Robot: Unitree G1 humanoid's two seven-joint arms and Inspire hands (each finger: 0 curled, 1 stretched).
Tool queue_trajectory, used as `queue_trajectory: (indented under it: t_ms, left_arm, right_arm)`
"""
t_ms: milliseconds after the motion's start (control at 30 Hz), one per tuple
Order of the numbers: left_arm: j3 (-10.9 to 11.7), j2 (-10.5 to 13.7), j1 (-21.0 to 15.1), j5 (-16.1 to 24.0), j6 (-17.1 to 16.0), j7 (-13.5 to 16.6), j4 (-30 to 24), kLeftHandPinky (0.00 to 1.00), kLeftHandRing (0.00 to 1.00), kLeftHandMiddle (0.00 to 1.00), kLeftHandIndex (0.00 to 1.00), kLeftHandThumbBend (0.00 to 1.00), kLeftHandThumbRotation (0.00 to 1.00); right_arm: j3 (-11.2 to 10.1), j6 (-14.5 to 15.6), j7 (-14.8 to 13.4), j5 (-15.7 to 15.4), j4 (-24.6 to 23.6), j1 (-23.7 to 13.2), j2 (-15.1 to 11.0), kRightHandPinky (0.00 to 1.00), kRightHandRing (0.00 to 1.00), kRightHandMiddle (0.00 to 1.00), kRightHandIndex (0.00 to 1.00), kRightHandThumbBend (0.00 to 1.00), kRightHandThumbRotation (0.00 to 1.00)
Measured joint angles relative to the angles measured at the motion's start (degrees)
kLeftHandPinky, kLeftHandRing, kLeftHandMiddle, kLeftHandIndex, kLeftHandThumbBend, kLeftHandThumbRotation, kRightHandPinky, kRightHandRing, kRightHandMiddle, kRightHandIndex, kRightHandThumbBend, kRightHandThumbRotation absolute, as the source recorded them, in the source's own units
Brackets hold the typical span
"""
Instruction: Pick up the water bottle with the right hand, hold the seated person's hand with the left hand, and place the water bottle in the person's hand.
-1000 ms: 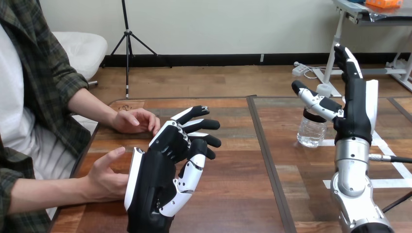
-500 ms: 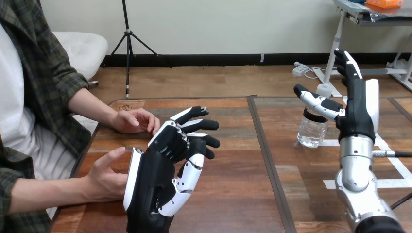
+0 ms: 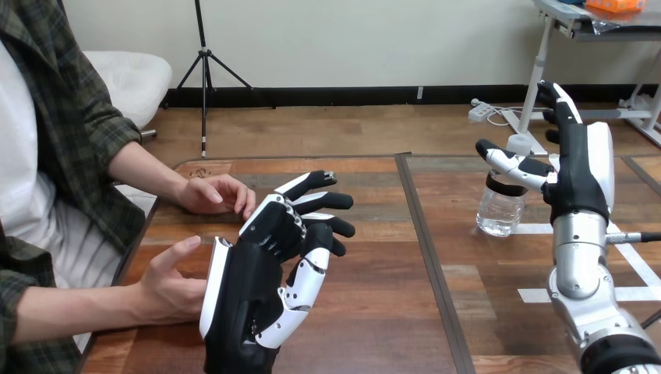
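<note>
A clear water bottle (image 3: 499, 209) with a white cap stands upright on the right half of the table. My right hand (image 3: 583, 167) is upright just right of it, open, fingers straight up and the thumb reaching left across the bottle's neck. I cannot tell if they touch. My left hand (image 3: 261, 269) stands at the front left with relaxed fingers pointing right and nothing in them. Its white back faces the person's near hand (image 3: 167, 287), which lies right beside it, palm toward it. The person's far hand (image 3: 218, 193) rests on the table behind.
A dark seam (image 3: 427, 234) divides the wooden table (image 3: 374, 312) into two halves. White tape lines (image 3: 623, 238) mark the surface near the bottle and my right forearm. The person's forearms come in from the left edge.
My right hand and forearm have drifted slightly right and down beside the bottle. The left hand, the bottle and the person's hands have stayed put.
</note>
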Motion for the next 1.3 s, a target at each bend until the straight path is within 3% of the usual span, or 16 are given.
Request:
queue_trajectory:
  t_ms: [567,967,1300]
  left_arm:
    - [0.02,0.0,0.09,0.04,0.0,-0.01,0.0,0.45,0.57,0.66,0.74,0.23,0.43]
    - [0.0,0.0,0.1,-0.04,0.0,-0.08,0.0,0.45,0.57,0.67,0.74,0.23,0.42]
    - [-0.04,0.0,0.1,-0.13,0.01,-0.21,0.0,0.45,0.57,0.67,0.74,0.23,0.42]
  right_arm:
    - [2.67,3.36,0.37,-1.83,2.8,-1.77,-0.93,0.9,0.96,0.92,0.88,0.72,0.08]
    - [4.5,5.65,1.34,-3.2,3.51,-2.62,-1.11,0.91,0.97,0.92,0.88,0.73,0.1]
    - [6.11,7.43,2.02,-4.56,4.25,-4.16,-1.85,0.98,0.98,0.92,0.87,0.73,0.08]
